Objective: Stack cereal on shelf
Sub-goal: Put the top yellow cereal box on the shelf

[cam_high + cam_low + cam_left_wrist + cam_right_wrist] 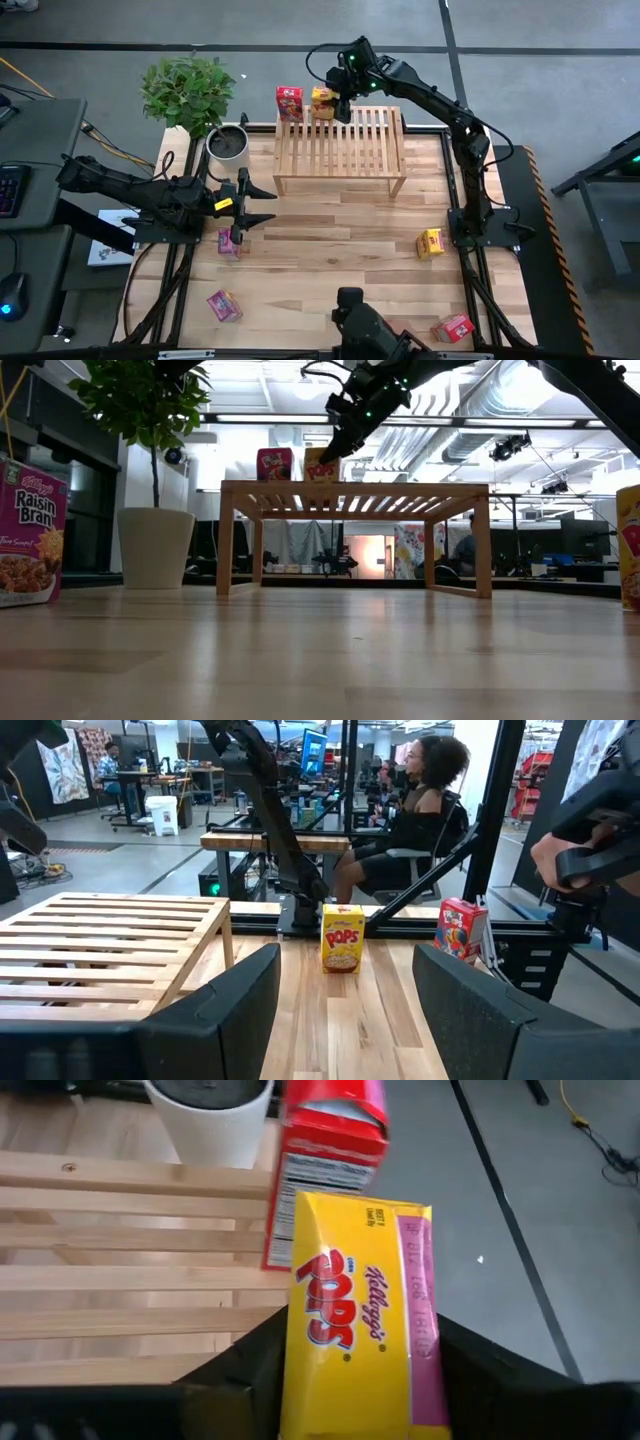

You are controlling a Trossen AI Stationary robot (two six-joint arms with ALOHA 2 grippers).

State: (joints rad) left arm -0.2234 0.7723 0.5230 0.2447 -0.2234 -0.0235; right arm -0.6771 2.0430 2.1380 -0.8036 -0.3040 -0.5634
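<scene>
The shelf [340,148] is a light slatted rack at the table's far middle. A red cereal box [289,102] stands upright on its far-left corner. Right beside it is a yellow Pops box [322,102], with my right gripper [341,100] shut on it from above. My left gripper [268,204] is open at the table's left and holds nothing. A pink box [230,242] lies on the table just near of it. On the table there are also a yellow box [430,243], a red box [453,328] and a second pink box [224,305]. My right gripper pinches the yellow Pops box between its two fingers [245,1370], at the box's upper end [350,1400]. The fingers come from above, slanting down toward the far-left shelf corner. The box's lower end [318,477] meets the shelf top beside the red box [325,1150].
A potted plant [228,145] in a white pot stands at the far-left corner, close to the shelf's left end. The left wrist view looks across open wood to the yellow box [343,938] and red box [462,928]. A person [415,810] sits beyond the table.
</scene>
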